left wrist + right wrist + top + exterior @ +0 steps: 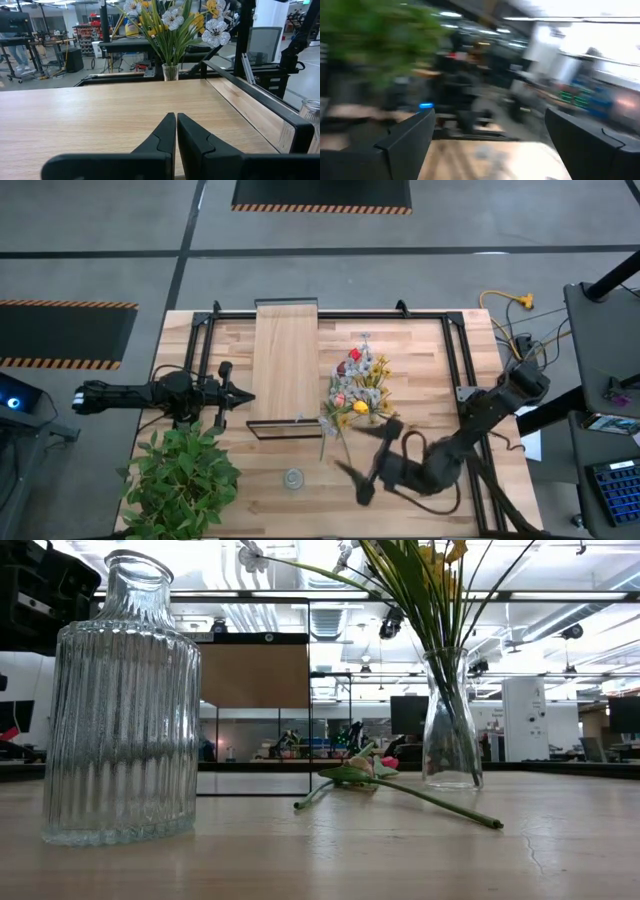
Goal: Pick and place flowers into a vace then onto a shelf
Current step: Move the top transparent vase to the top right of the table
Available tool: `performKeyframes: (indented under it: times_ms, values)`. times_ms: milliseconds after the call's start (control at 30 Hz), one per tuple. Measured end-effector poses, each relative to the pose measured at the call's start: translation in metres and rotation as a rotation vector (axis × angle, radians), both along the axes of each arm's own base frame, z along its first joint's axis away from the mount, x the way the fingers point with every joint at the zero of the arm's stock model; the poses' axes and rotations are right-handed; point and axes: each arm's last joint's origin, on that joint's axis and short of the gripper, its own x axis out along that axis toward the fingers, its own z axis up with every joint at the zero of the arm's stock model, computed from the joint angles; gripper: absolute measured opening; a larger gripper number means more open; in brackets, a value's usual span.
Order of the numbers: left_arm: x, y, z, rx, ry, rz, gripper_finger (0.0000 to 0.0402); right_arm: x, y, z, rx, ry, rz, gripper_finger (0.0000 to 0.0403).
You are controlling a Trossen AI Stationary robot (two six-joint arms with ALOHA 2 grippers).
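The flowers point(358, 387) mix yellow, red and pale white blooms on green stems, standing in a clear glass vase point(451, 720). The shelf point(286, 360) is light wood on a black frame. A second clear bottle point(122, 705) is vertically ribbed, and the leafy plant point(183, 476) is green.

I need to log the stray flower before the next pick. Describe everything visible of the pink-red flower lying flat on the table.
The loose green-stemmed flower with a pink-red head lies flat on the light-wood butcher-block tabletop, outside any vase. Its long thin stem runs from the bloom toward the camera in the low view, and a second loose flower's stem crosses it, pointing the other way. It rests beside the clear narrow-necked glass vase holding the bouquet; whether they touch cannot be told. No end effector touches it.
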Motion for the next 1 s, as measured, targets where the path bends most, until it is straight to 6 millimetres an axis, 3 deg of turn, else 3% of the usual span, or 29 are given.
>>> performKeyframes:
  times_ms: [200,267,433,667,1000]
  values:
    - [0.0,0.0,0.0,0.0,0.0,0.0,0.0,-0.003,0.003,0.007,0.086,0.252,0.58,0.0368]
    - [0.0,0.0,0.0,0.0,0.0,0.0,0.0,-0.003,0.003,0.008,0.15,0.289,0.696,0.0368]
    - [0.0,0.0,0.0,0.0,0.0,0.0,0.0,-0.009,0.003,0.002,0.182,0.311,0.634,0.0368]
    - [0.0,0.0,0.0,0.0,0.004,0.0,0.0,-0.026,0.008,-0.037,0.34,0.425,0.55,0.0368]
    - [0.0,0.0,0.0,0.0,0.003,0.0,0.0,-0.069,0.024,-0.081,0.469,0.441,0.429,0.0368]
